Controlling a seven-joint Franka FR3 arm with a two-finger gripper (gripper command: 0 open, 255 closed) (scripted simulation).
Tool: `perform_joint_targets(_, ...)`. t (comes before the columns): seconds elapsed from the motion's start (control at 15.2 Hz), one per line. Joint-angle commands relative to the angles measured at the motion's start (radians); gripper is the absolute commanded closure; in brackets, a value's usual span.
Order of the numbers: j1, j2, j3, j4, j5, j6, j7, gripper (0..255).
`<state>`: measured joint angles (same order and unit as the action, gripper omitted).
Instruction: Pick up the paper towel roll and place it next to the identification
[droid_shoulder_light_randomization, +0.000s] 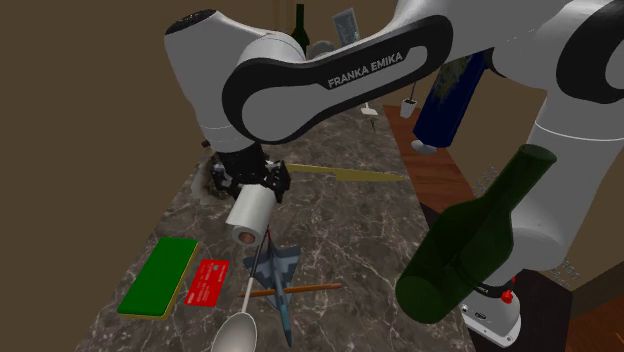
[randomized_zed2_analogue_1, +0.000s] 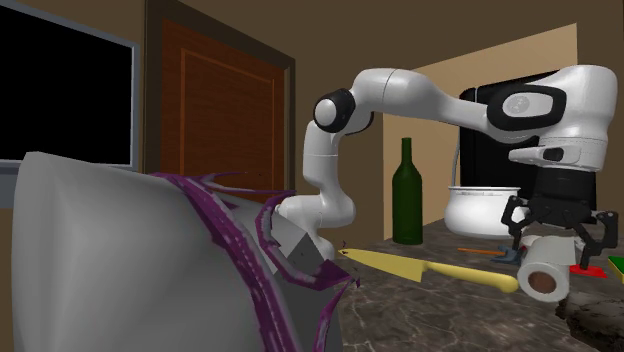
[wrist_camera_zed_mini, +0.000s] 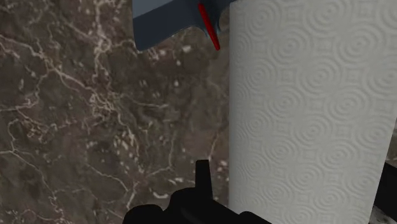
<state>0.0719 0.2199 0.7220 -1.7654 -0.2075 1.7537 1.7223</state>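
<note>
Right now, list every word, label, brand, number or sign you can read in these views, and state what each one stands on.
"FRANKA EMIKA": on the dark band of the white Franka arm, shoulder view.
Red card: white marks on its face, too small to read.
Paper towel roll: embossed swirl pattern only, no text.
Nothing else is readable.

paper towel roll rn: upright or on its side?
On its side, slightly tilted. The paper towel roll shows its round core end sideways to the second exterior view, not upward.
</note>
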Motion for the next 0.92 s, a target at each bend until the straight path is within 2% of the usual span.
perform_joint_targets(0.0, 0.000, 0.000, 0.000, 0.000, 0.000, 0.000, 0.000, 0)
perform_joint_targets(0.07, 0.000, 0.000, 0.000, 0.000, 0.000, 0.000, 0.000, 0)
perform_joint_targets(0.33, 0.021, 0.015, 0.006, 0.143, -0.003, -0.131, 0.000, 0)
perform_joint_targets(0.86, 0.021, 0.015, 0.006, 0.143, -0.003, -0.131, 0.000, 0)
